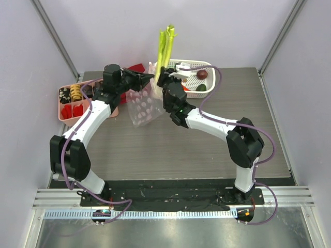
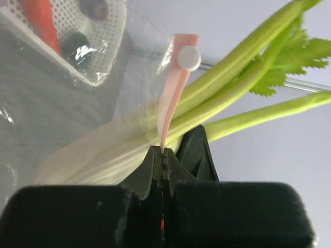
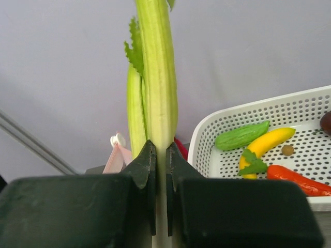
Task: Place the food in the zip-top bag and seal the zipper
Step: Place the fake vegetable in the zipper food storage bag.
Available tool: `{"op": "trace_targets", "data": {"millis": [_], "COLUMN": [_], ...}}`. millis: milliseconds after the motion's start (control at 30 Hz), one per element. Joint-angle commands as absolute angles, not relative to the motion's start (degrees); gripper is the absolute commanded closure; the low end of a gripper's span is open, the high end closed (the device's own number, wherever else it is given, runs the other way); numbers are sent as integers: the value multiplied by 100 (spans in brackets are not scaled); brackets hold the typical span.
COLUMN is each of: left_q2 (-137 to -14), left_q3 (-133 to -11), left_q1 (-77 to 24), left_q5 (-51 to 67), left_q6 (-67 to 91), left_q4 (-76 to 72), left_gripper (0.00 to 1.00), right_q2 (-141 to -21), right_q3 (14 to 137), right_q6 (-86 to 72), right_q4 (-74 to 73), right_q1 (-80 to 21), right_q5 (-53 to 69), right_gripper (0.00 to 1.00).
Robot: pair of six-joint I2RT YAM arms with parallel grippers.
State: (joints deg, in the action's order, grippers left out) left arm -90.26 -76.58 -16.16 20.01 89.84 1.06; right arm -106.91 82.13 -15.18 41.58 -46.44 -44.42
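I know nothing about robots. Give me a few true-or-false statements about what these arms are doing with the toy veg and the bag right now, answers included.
1. The right gripper is pinching the green stalk of the celery. True.
2. The left gripper is open and holds nothing. False: it is shut on the pink zipper of the zip-top bag.
3. The banana is already inside the bag. False: it lies in the white basket.
4. The red-orange pepper lies in the white basket. True.
5. The celery lies flat on the table. False: it is held up off the table, leafy end uppermost.
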Motion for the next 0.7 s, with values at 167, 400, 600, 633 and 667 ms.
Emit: {"op": "trace_targets", "data": {"millis": [167, 400, 600, 633, 667], "left_q2": [-8877, -8930, -8947, -8930, -8921], "left_q3": [-7779, -7857, -7954, -7954, -7945], "left_q1": [-1644, -1600, -1591, -1591, -1591], "left_q5": [2399, 2382, 2434, 2469, 2505], "left_q6": [9307, 9387, 9361, 9282, 9255], "left_q4": [-404, -633, -852, -887, -914], "left_gripper": [100, 100, 100, 100, 100], "right_q2": [-10363, -9756, -9519, -9484, -9388], "right_q3": [7762, 6970, 6750, 6733, 6732], "right_q6": [-1905, -2136, -2276, -2250, -2224], "right_q4": [4667, 4570, 4631, 4641, 4649], "right_q1": [-4772, -4939, -4939, -4922, -4922], "right_q5": [-4176, -3252, -2884, -2691, -2498], "right_gripper": [99, 99, 87, 80, 75]}}
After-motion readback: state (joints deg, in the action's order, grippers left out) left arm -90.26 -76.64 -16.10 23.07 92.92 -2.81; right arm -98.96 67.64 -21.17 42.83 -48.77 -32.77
